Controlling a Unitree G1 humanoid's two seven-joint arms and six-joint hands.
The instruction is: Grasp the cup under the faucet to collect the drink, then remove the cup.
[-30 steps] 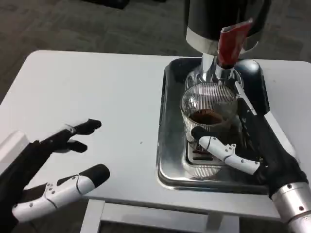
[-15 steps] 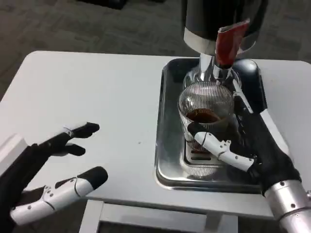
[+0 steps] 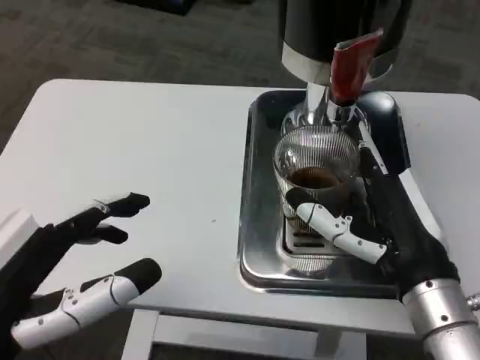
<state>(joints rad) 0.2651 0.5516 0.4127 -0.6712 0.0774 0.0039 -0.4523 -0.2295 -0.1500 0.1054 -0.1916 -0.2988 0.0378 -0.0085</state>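
Head view, looking down on a white table (image 3: 150,142). At right of centre a metal tray (image 3: 259,225) carries a ribbed glass cup (image 3: 315,161), which stands upright directly below the faucet (image 3: 330,112) of a dark dispenser (image 3: 341,34) at the upper right of the frame; a red lever (image 3: 349,67) projects from the dispenser's front. The cup holds a shallow pool of dark drink and rests over a slotted drain (image 3: 307,240) in the tray. The right hand (image 3: 382,225), entering from the lower right corner, is open around the cup: its thumb lies across the near wall of the glass and the remaining fingers reach along the far right side. The left hand (image 3: 71,262), at the lower left of the frame, is released, fingers spread above the table edge and holding nothing. Compared with the frames of one second and half a second ago, the whole scene sits slightly lower and further left, which suggests camera drift; the cup has stayed beneath the faucet with the right hand still open around it, and the left hand has shifted a little leftward. No stream is discernible from the faucet. Judged from this, collection is complete or nearly so, and removal of the cup remains to be done.
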